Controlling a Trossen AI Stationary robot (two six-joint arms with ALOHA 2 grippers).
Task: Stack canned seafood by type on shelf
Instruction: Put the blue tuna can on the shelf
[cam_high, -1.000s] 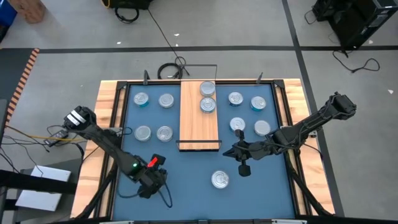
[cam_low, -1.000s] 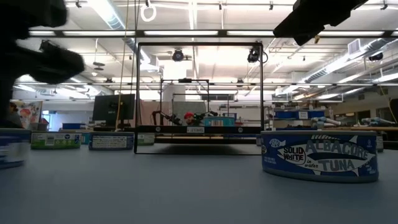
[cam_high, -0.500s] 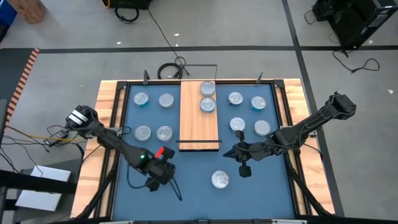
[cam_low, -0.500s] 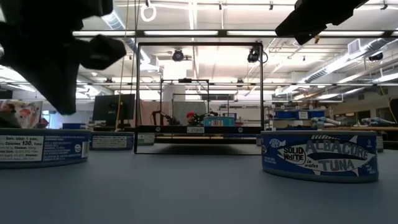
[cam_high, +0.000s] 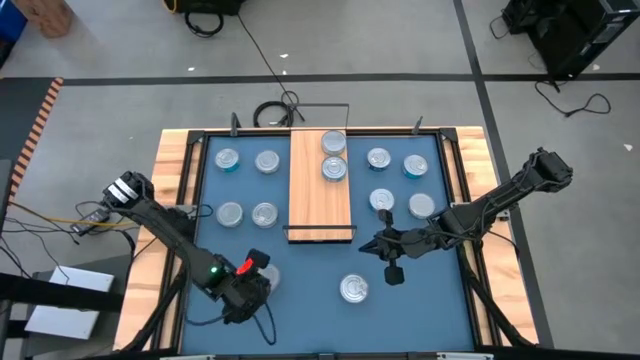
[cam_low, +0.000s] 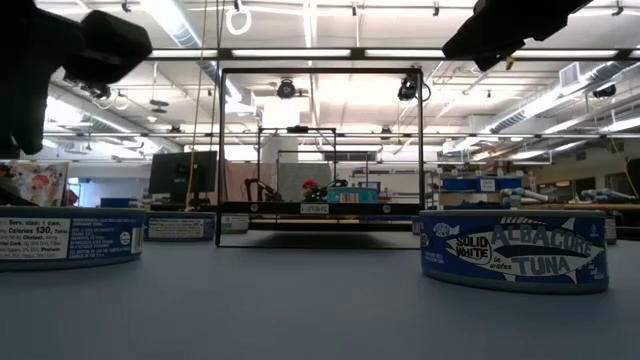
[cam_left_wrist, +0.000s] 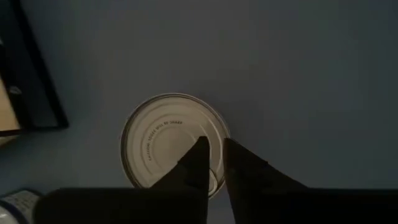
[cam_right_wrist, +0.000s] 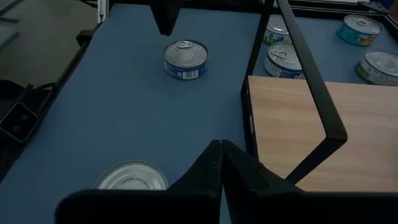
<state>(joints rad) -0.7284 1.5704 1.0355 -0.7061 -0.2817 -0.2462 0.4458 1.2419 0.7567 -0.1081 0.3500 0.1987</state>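
the shelf (cam_high: 320, 190) lies mid-table with two tins at its far end, one of them the tin on the board (cam_high: 334, 168). other tins sit on the blue table (cam_high: 300, 300) on both sides. the left gripper (cam_high: 258, 280) hangs over a loose can (cam_left_wrist: 174, 140) near the front left, fingers nearly together, holding nothing. the right gripper (cam_high: 372, 244) waits off the shelf's near right corner, fingers closed and empty. the step looks like picking this can; next the left fingers must spread wide enough to straddle it, then descend.
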